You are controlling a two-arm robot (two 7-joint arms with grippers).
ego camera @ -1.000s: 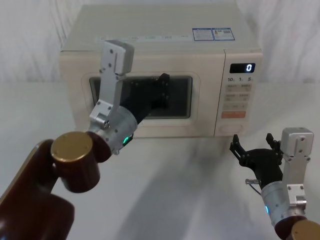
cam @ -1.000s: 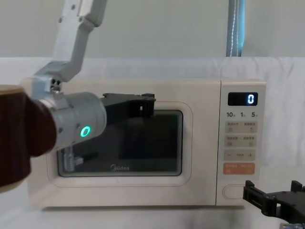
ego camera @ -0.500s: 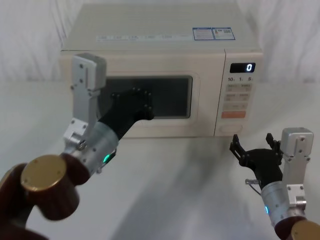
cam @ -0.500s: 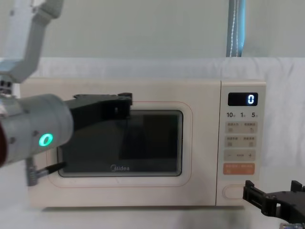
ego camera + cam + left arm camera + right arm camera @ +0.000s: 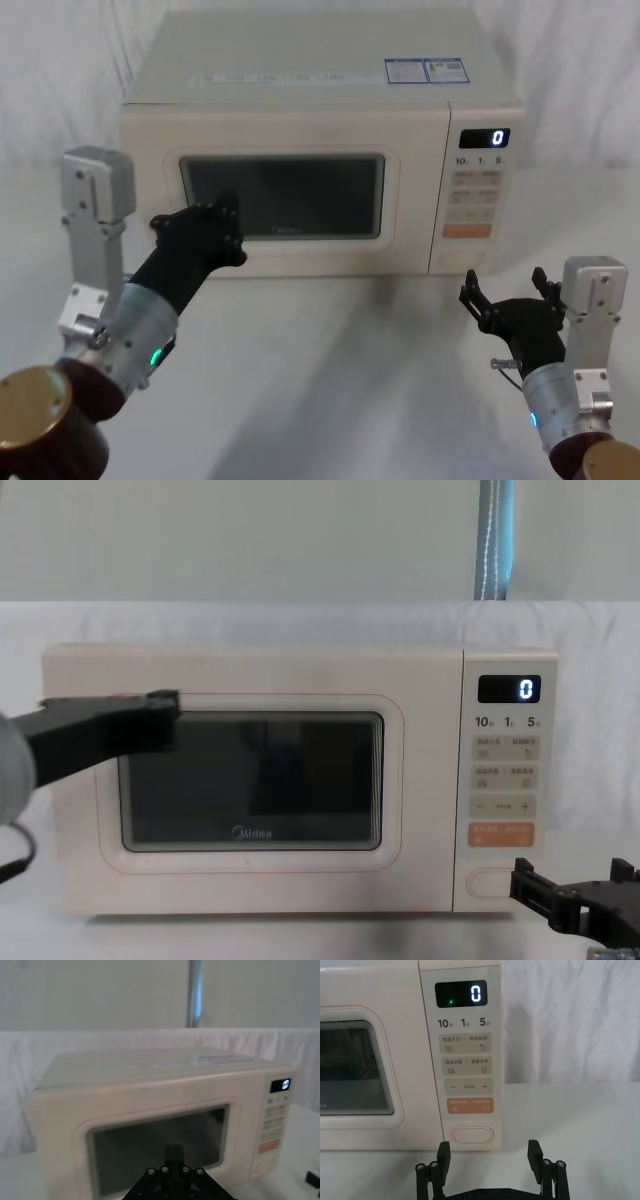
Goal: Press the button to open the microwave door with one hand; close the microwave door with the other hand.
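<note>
The microwave [image 5: 300,780] has "Midea" on the microwave door [image 5: 250,790], at the bottom of its window glass. Its black display [image 5: 461,994] shows "0"; just under the display stand "10", "1" and "5".

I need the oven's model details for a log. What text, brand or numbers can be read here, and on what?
"0": black display on the microwave.
"10", "1", "5": printed under the display, with small unreadable characters.
"Midea": microwave door, at the bottom of the window glass.
"−", "+": one beige key.
Other key captions, orange button text, top stickers: too small to read.
</note>
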